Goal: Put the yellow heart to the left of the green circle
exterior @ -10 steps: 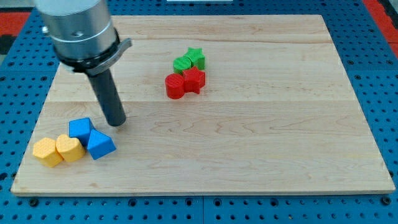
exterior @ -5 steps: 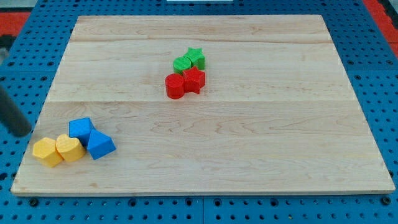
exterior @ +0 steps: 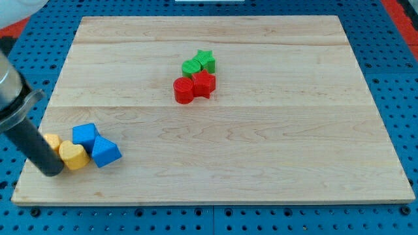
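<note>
The yellow heart [exterior: 73, 156] lies near the board's bottom left corner. My tip [exterior: 51, 172] stands just to its left, at the view's lower left, and covers most of a second yellow block [exterior: 51, 141]. A blue cube [exterior: 85, 135] and a blue triangular block [exterior: 105, 152] touch the heart on its right. The green circle [exterior: 191, 66] sits at the board's upper middle, joined to a green star [exterior: 206, 61] on its right.
A red cylinder [exterior: 183, 90] and a red star [exterior: 204, 83] lie just below the green pair. The wooden board [exterior: 261, 150] rests on a blue pegboard table.
My rod swung from above the blue blocks out past the board's left edge, then came back in at the bottom left, now over the leftmost yellow block. That block has shifted a little toward the back; the other blocks look unmoved.
</note>
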